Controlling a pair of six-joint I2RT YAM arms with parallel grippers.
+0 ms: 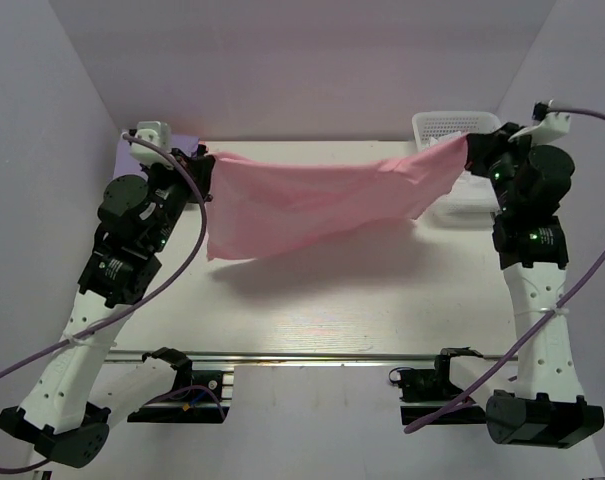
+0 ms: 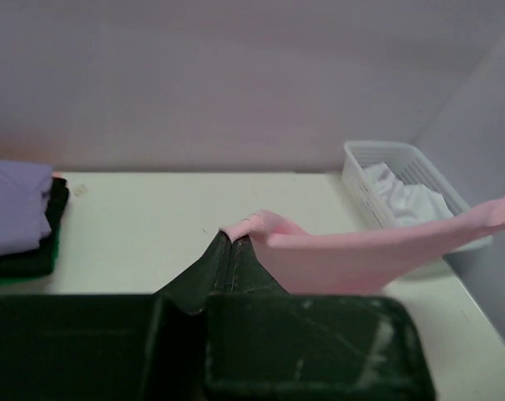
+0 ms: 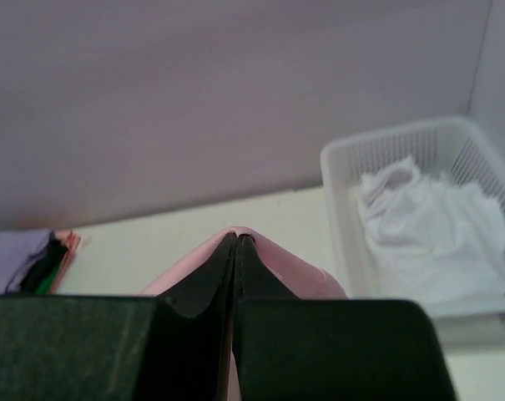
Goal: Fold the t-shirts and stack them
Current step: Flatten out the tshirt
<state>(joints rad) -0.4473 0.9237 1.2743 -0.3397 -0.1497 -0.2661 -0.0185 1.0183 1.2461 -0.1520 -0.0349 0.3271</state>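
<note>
Grips the pink t-shirt (image 1: 312, 200) at both ends with the left gripper (image 1: 204, 165) and right gripper (image 1: 469, 150), each clenched on a pinch of cloth, and holds it stretched in the air over the table (image 1: 382, 300), sagging mid-span. Leaves folded t-shirts (image 2: 18, 221), lavender over black and green, stacked far left, opposite a white basket (image 1: 442, 125) of crumpled white cloth (image 3: 427, 225).

A white lattice basket (image 3: 394, 150) sits at the far right corner of the pale counter (image 1: 382, 290), close to the back wall (image 1: 302, 60). Crumpled white cloth (image 3: 427, 225) lies inside it. A metal rail (image 1: 322, 357) runs along the counter's near edge.
</note>
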